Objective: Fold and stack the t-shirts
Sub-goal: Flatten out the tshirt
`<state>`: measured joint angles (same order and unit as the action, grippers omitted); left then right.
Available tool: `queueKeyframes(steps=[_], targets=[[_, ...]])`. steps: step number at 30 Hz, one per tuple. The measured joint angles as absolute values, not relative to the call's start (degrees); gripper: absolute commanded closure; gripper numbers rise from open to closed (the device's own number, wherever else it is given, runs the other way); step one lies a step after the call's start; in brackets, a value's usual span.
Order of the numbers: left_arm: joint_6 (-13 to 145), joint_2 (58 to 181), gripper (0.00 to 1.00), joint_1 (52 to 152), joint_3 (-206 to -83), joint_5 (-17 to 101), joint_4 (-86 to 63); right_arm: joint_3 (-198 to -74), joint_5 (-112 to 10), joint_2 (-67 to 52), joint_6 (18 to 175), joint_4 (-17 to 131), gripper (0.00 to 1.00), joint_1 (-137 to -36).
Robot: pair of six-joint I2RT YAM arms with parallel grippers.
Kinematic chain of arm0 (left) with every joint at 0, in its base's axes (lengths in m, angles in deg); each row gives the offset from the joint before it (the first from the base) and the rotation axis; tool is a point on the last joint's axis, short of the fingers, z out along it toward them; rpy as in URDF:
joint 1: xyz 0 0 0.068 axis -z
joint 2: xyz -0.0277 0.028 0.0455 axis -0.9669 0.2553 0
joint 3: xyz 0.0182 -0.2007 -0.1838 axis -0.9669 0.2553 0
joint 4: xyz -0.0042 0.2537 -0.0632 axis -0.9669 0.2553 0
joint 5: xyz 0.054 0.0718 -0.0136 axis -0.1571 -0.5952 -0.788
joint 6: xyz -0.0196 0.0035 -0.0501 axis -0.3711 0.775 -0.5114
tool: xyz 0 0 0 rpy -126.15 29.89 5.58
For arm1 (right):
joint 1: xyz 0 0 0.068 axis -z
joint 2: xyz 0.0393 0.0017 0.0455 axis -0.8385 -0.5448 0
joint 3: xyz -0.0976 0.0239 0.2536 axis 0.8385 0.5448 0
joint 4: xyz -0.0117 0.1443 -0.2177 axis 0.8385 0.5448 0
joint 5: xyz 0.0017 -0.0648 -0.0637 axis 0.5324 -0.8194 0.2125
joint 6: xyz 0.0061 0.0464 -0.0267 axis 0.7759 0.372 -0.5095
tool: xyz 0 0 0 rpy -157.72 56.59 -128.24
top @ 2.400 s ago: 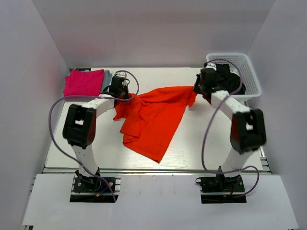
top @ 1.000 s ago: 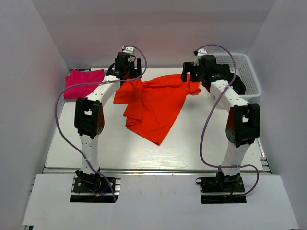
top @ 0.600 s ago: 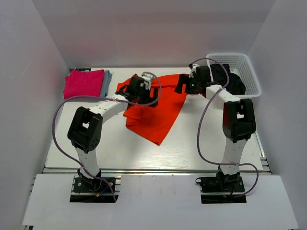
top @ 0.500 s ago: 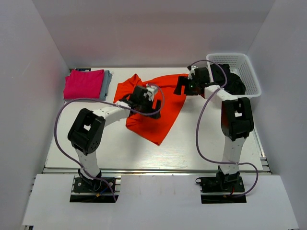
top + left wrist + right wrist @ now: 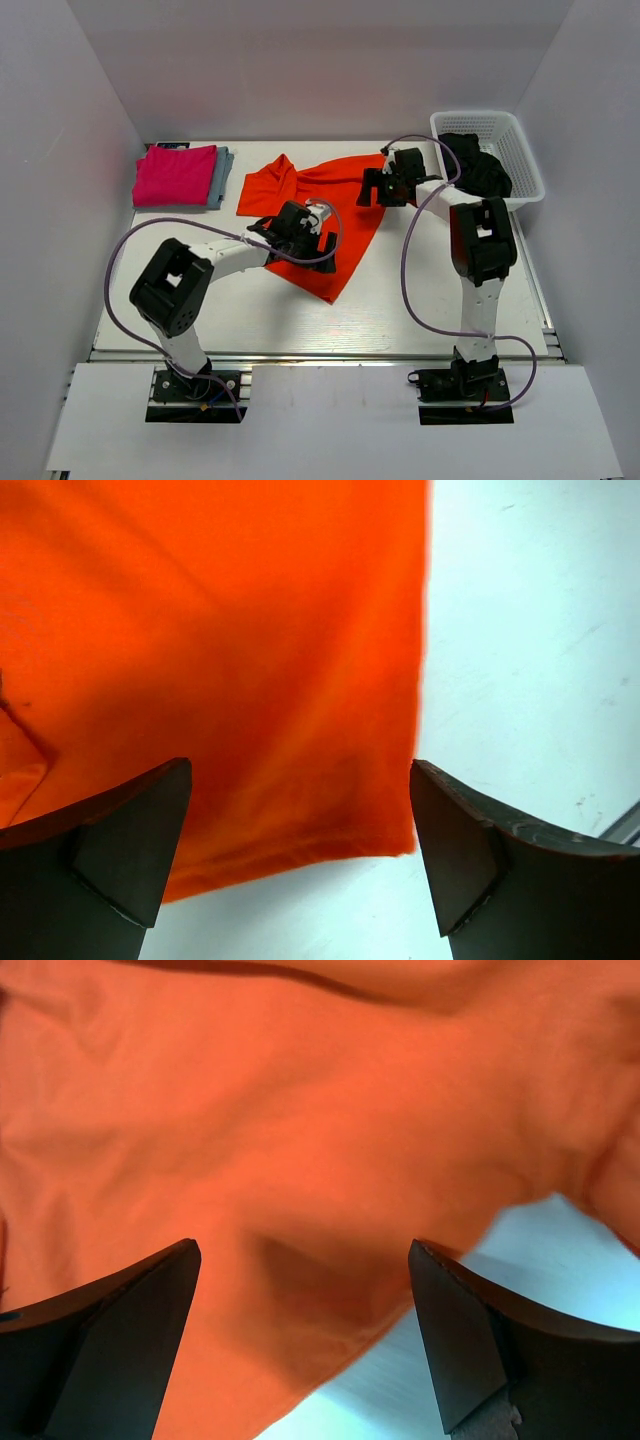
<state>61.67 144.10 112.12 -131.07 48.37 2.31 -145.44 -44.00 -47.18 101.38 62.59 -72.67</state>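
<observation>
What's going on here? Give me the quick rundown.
Two robot arms are working on the orange t-shirt, which lies spread but rumpled on the table. Neither holds it: the left gripper hovers open over a near corner of the shirt, and the right gripper hangs open over its far right part. A folded magenta-pink t-shirt lies on a blue-grey one at the far left. Dark t-shirts sit in the white basket.

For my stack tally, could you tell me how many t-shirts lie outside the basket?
3: orange one mid-table, magenta one back left, blue-grey one under it. Others may hide beneath.
</observation>
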Motion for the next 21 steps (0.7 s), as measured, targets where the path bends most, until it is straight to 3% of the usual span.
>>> queueKeyframes(steps=[8, 11, 18, 21], targets=[[65.1, 143.3, 0.00, 118.8, -138.8, 45.2, 8.1, -145.4, -55.1, -44.1, 105.2, 66.3, 0.10, -71.8], [66.7, 145.0, 0.07, 122.7, -140.9, 45.2, 9.8, -145.4, -57.6, -43.5, 107.2, 67.1, 0.10, -70.7], [67.7, 149.3, 0.29, 127.4, -140.9, 40.9, 17.4, -145.7, -58.6, -43.5, 109.3, 70.0, 0.10, -67.9], [67.3, 150.1, 0.51, 127.7, -140.6, 38.7, 19.9, -145.8, -57.8, -43.5, 109.8, 70.3, 0.10, -67.2]])
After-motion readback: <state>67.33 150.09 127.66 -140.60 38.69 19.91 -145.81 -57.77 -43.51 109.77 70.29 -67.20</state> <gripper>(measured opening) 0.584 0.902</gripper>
